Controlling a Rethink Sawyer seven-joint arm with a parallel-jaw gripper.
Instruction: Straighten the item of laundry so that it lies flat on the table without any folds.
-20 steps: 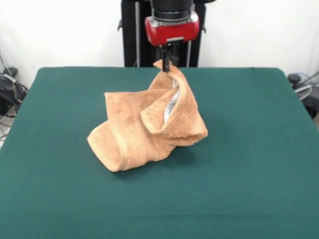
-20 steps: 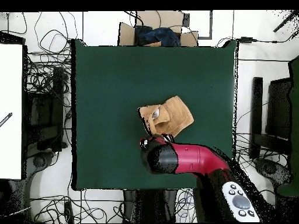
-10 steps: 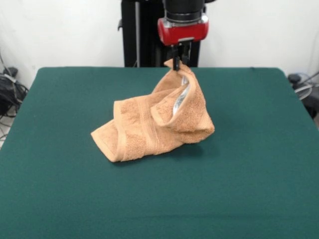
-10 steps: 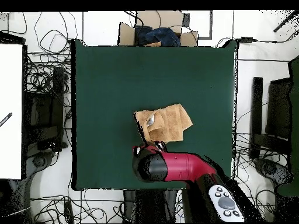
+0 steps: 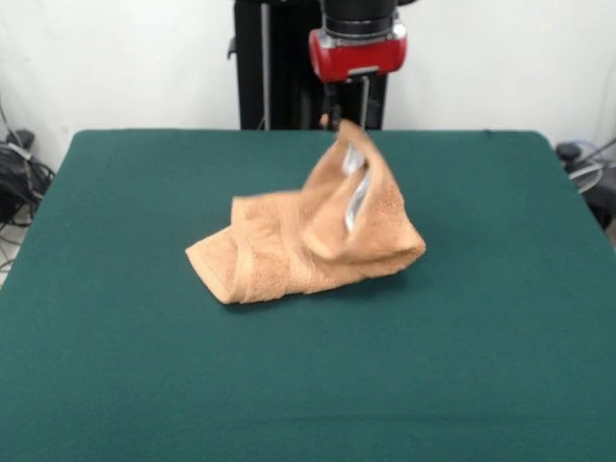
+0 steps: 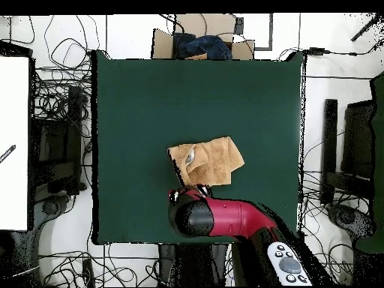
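A: Where is the towel (image 5: 313,236)?
B: Crumpled and folded mid-table (image 5: 481,346), one corner raised toward the robot's side.
A: And the gripper (image 5: 339,114)?
B: Just above that raised corner; it has spread apart and let go of the cloth.

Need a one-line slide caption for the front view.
Gripper just above raised corner of crumpled towel on green table.

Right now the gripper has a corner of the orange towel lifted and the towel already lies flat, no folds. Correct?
Not flat. The front view shows the towel bunched and folded over itself on the green table, with one corner raised at the gripper. The corner is no longer held there; the gripper has opened.
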